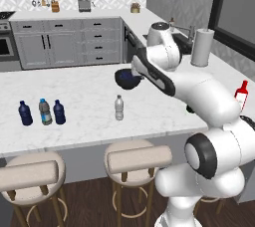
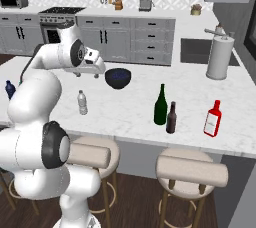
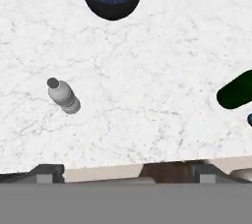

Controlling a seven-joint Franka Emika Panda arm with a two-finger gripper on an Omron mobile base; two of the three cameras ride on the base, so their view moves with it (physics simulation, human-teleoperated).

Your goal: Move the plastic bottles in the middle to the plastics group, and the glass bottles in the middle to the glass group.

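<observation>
White marble tabletop (image 2: 130, 107) runs in front of you, with grey kitchen cabinets beyond. Nearest its front edge, toward the left end, you have three small plastic bottles: two dark blue bottles (image 1: 25, 113) (image 1: 59, 112) with a clear blue-labelled bottle (image 1: 45, 112) between them. Toward the right end stand the tall green glass bottle (image 2: 160, 105), the dark brown bottle (image 2: 171, 118) just beside it, and the red flat-sided bottle (image 2: 213, 118) near them. The clear white-capped bottle (image 1: 119, 108) stands alone in the middle, well apart from both groups. Above the tabletop behind it your gripper (image 2: 95, 68) hangs with its fingers apart, holding nothing. Farther back sits a dark bowl (image 2: 118, 78), and a paper towel roll (image 2: 220, 57) stands toward the far right corner.
</observation>
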